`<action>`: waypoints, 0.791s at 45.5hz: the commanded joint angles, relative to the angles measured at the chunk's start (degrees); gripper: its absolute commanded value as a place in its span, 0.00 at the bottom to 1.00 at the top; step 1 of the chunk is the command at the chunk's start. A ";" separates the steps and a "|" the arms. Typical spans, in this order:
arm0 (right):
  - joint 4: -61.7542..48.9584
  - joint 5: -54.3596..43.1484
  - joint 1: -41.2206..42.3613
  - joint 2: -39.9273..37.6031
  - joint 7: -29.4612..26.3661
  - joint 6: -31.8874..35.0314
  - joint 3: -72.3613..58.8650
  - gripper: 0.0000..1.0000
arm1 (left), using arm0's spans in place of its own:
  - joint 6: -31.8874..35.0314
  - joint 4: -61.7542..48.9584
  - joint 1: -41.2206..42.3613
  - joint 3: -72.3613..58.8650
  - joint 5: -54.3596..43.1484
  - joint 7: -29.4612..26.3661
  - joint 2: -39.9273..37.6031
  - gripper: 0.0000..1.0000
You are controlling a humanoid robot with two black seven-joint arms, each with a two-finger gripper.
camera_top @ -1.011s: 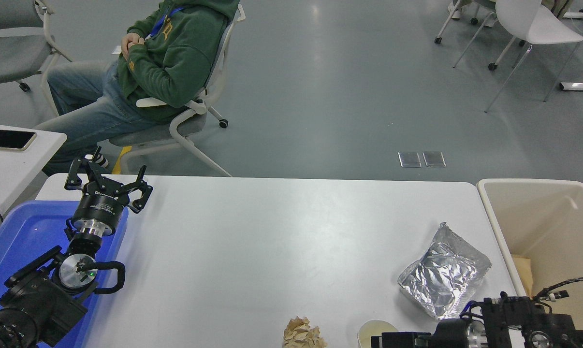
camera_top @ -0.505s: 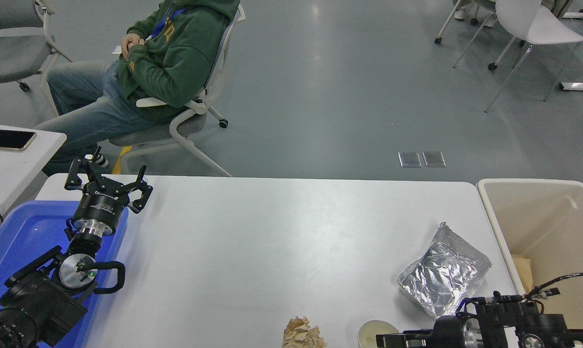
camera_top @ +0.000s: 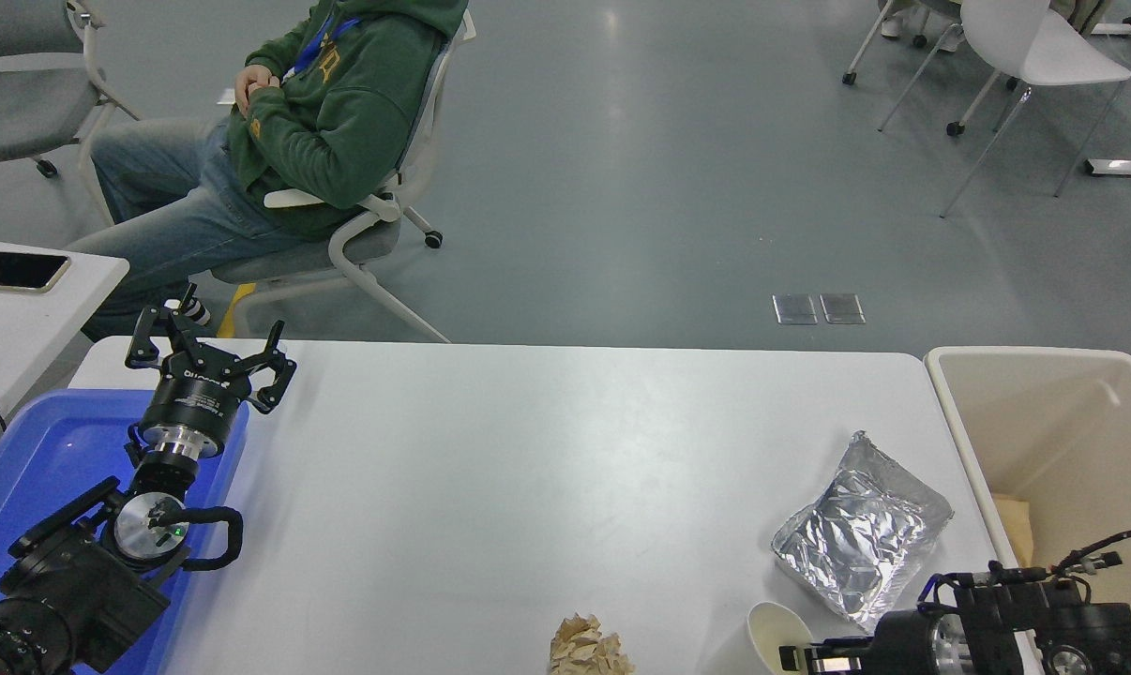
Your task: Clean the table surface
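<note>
Right hand [camera_top: 795, 656] sat at the bottom edge of the worktop [camera_top: 528, 469], pinching the rim of a paper cup [camera_top: 774, 636] tipped on its side (one finger inside its mouth). Just beyond lay a crumpled foil bag [camera_top: 861, 539], and a wad of brown paper [camera_top: 589, 647] sat to the cup's left. Left hand [camera_top: 209, 361] hung spread over a blue bin [camera_top: 22, 459]. A beige bin [camera_top: 1063, 450] flanked the worktop's right end.

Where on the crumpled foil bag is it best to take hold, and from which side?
Probably the raised upper corner of the foil bag, approached from above: the bag lies flat on the table, and that crumpled corner sticks out, offering an edge to pinch.
</note>
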 commanded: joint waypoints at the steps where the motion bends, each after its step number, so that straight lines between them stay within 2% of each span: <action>1: 1.81 0.19 0.02 -3.08 2.64 0.34 0.15 0.00 | 0.01 0.06 0.00 0.00 0.02 0.01 0.00 1.00; 8: 2.08 0.63 -0.07 -4.48 4.22 0.34 0.32 0.00 | 0.01 0.06 0.00 0.00 0.02 -0.08 0.00 1.00; 15: 3.22 6.16 0.55 -7.29 5.37 1.48 2.08 0.00 | 0.01 -0.03 0.00 0.00 0.02 0.01 0.00 1.00; 28: 3.57 11.62 1.95 -15.91 5.63 14.65 19.03 0.00 | 0.01 -0.03 0.00 0.00 0.02 0.01 0.00 1.00; 36: 3.48 15.22 6.43 -19.86 5.37 21.25 23.96 0.00 | 0.01 -0.03 0.00 0.00 0.02 0.01 0.00 1.00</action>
